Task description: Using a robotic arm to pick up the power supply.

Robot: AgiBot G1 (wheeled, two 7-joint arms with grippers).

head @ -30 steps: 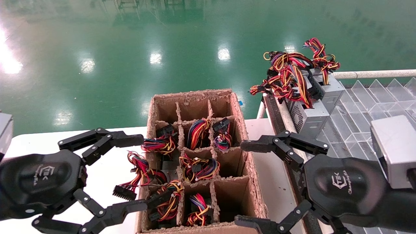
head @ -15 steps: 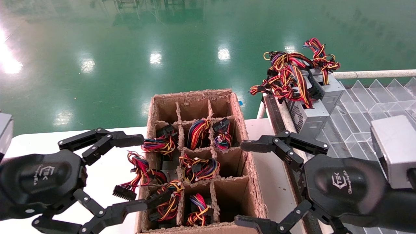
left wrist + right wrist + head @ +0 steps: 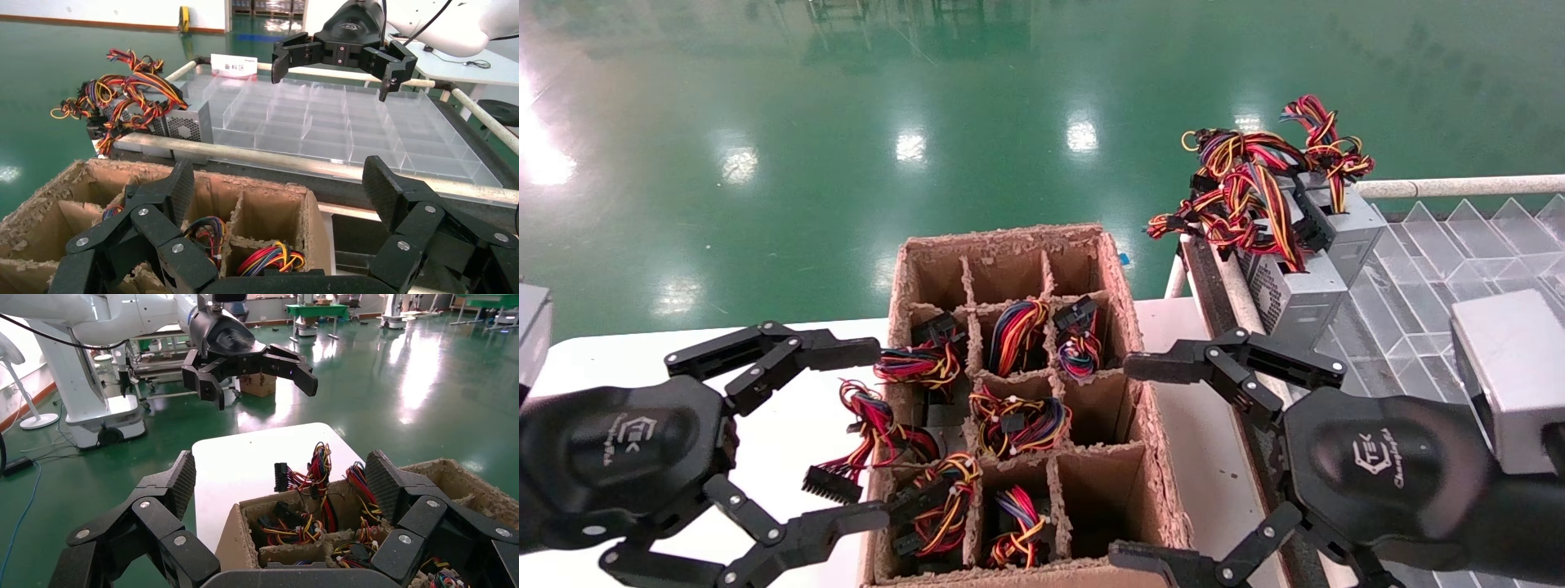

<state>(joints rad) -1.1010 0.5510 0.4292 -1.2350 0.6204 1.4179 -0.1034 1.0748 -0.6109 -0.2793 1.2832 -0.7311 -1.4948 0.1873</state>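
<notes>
rough cardboard box (image 3: 1148, 457), glossy green floor (image 3: 846, 122).

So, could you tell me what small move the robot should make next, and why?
Probably lower the left gripper over the near-left cell of the cardboard box, where a power supply shows its wire bundle. Both grippers are open and empty, flanking the box; the right gripper hangs at its right edge.

power supply (image 3: 1295, 294) | grey, mesh grille, wire bundle | on tray edge, ungrasped
</notes>
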